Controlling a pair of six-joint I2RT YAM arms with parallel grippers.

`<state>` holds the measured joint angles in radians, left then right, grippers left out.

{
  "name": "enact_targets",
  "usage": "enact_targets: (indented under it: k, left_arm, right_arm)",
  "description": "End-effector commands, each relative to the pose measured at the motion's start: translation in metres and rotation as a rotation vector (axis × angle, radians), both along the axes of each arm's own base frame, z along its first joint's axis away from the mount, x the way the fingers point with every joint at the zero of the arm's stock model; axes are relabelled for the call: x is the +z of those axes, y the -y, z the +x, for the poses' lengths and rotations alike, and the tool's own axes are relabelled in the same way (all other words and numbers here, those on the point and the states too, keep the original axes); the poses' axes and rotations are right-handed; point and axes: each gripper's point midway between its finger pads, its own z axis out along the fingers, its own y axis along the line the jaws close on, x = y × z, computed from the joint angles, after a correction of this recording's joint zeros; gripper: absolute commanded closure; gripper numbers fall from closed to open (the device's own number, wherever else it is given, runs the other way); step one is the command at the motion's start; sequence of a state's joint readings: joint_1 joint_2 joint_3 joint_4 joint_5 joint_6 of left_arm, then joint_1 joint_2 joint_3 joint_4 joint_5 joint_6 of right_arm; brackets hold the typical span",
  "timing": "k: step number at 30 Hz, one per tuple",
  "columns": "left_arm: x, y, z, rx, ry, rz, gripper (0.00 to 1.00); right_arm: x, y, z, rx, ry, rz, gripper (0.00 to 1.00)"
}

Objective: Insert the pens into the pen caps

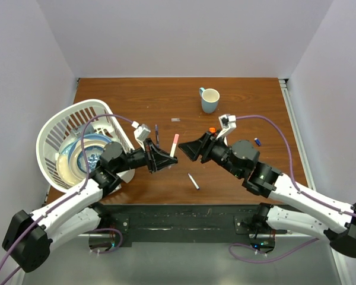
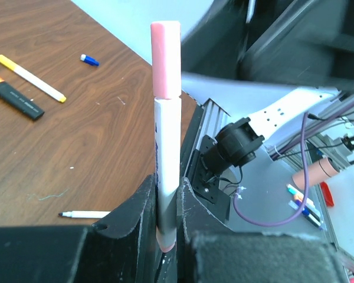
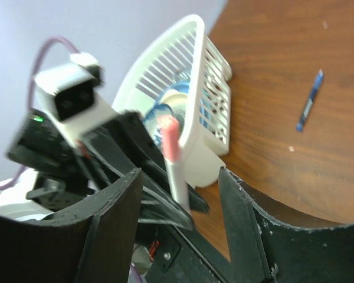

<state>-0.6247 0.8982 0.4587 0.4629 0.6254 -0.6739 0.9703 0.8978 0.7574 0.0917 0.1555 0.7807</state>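
My left gripper (image 1: 169,159) is shut on a white pen (image 1: 174,149) that wears a pink cap (image 1: 176,138) on its upper end. In the left wrist view the pen (image 2: 167,147) stands upright between the jaws (image 2: 167,180), with the pink cap (image 2: 166,59) seated on top. My right gripper (image 1: 187,149) is open and empty, facing the pen from the right at close range. In the right wrist view the capped pen (image 3: 177,171) shows between my spread fingers (image 3: 180,172), not touched. A thin white pen (image 1: 193,181) and a dark purple-blue pen (image 1: 156,133) lie on the table.
A white basket (image 1: 53,127) holding a plate stands at the left. A mug (image 1: 209,100) stands at the back. A blue cap (image 1: 257,142) lies to the right. A yellow-capped pen (image 2: 30,78) and a black highlighter (image 2: 12,97) show in the left wrist view.
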Motion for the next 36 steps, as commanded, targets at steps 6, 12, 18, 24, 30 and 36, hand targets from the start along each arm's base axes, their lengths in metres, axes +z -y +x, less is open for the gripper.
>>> enact_targets:
  k: [6, 12, 18, 24, 30, 36]
  left_arm:
    - [0.020, -0.001, -0.022, -0.106, 0.124, -0.034, 1.00]
    - [0.025, -0.003, -0.029, -0.132, 0.142, -0.042, 1.00]
    - [0.026, -0.003, -0.029, -0.132, 0.143, -0.043, 1.00]
    - [0.030, 0.000, -0.026, -0.129, 0.142, -0.051, 1.00]
    - [0.036, 0.004, -0.012, -0.097, 0.147, -0.017, 1.00]
    - [0.044, 0.002, 0.005, -0.007, 0.169, -0.012, 1.00]
  right_arm:
    - [0.062, -0.016, 0.002, 0.071, 0.163, -0.049, 0.41]
    - [0.069, -0.023, 0.002, 0.101, 0.187, -0.071, 0.44]
    - [0.064, -0.026, 0.000, 0.122, 0.183, -0.076, 0.56]
    - [0.047, -0.030, -0.007, 0.159, 0.150, -0.066, 0.80]
    - [0.010, -0.032, -0.016, 0.214, 0.073, -0.123, 0.97]
    - [-0.025, -0.021, -0.020, 0.175, -0.017, -0.143, 1.00]
